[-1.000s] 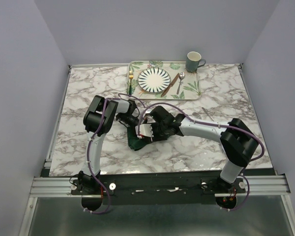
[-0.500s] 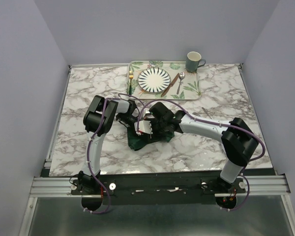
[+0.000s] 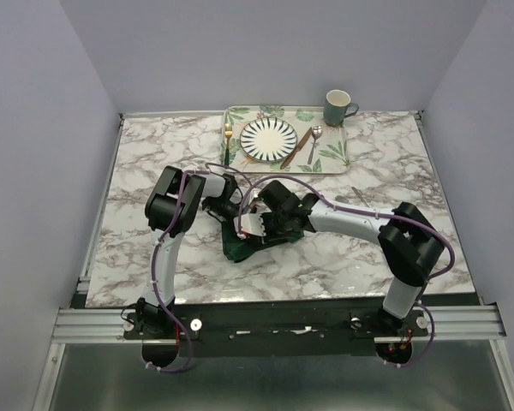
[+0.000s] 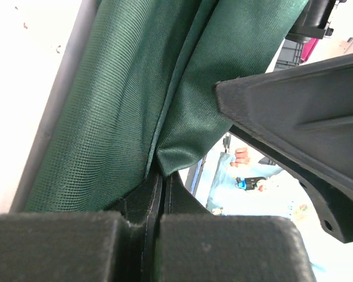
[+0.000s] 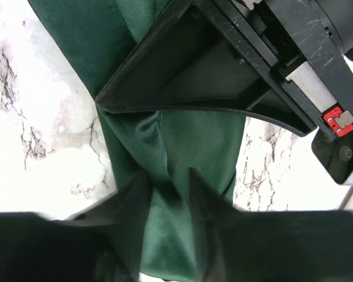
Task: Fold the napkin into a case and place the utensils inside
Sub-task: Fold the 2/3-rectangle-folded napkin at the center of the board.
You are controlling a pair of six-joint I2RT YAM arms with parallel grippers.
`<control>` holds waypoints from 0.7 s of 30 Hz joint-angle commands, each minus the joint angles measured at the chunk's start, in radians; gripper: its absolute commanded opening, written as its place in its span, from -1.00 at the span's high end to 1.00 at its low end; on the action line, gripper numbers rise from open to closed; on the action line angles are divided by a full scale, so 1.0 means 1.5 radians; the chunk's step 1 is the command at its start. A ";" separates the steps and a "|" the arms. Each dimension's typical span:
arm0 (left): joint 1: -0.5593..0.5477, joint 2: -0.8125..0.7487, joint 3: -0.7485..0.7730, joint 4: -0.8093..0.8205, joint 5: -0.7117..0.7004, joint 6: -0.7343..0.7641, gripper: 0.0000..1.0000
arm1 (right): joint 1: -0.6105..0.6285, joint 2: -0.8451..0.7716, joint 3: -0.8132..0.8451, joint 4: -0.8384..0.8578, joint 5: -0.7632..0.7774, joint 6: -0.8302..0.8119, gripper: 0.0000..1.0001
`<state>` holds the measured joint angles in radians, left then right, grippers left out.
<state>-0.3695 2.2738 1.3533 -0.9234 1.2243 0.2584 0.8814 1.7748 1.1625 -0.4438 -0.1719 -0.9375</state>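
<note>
The dark green napkin (image 3: 238,243) lies bunched on the marble between the two arms. My left gripper (image 4: 160,176) is shut on a fold of the napkin (image 4: 129,100), low at the table. My right gripper (image 5: 167,194) stands right beside it with its jaws apart, astride a ridge of the cloth (image 5: 182,147) just under the left gripper's finger (image 5: 182,82). In the top view the two grippers meet over the cloth, left (image 3: 232,208) and right (image 3: 255,225). The utensils lie on the tray: gold fork (image 3: 228,141), brown knife (image 3: 292,148), silver spoon (image 3: 313,143).
A leaf-patterned tray (image 3: 334,157) at the back centre carries a striped plate (image 3: 269,138) and a green mug (image 3: 337,108). White marble (image 5: 53,135) shows on both sides of the cloth. The table's raised edges run left and right.
My right gripper has edged a little toward the left gripper and its jaws have narrowed around the cloth. The left gripper has kept its pinch and has not moved.
</note>
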 commanded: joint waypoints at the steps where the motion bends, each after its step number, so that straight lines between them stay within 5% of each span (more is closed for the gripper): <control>1: 0.010 -0.001 -0.020 0.009 -0.053 0.007 1.00 | -0.006 0.009 -0.005 0.001 0.001 -0.002 0.53; 4: 0.016 -0.025 -0.026 0.013 -0.044 0.013 0.91 | -0.008 0.008 -0.004 -0.009 -0.010 -0.002 0.96; 12: 0.049 -0.131 -0.055 0.011 -0.024 0.020 0.23 | -0.020 0.007 -0.002 -0.028 -0.040 0.007 0.99; 21: 0.124 -0.198 -0.070 0.031 -0.036 0.006 0.30 | -0.054 0.025 0.049 -0.085 -0.106 0.036 0.99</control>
<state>-0.2405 2.0151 1.2522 -0.9085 1.1969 0.2806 0.8303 1.7786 1.1736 -0.4934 -0.2497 -0.9237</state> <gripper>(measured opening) 0.383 0.014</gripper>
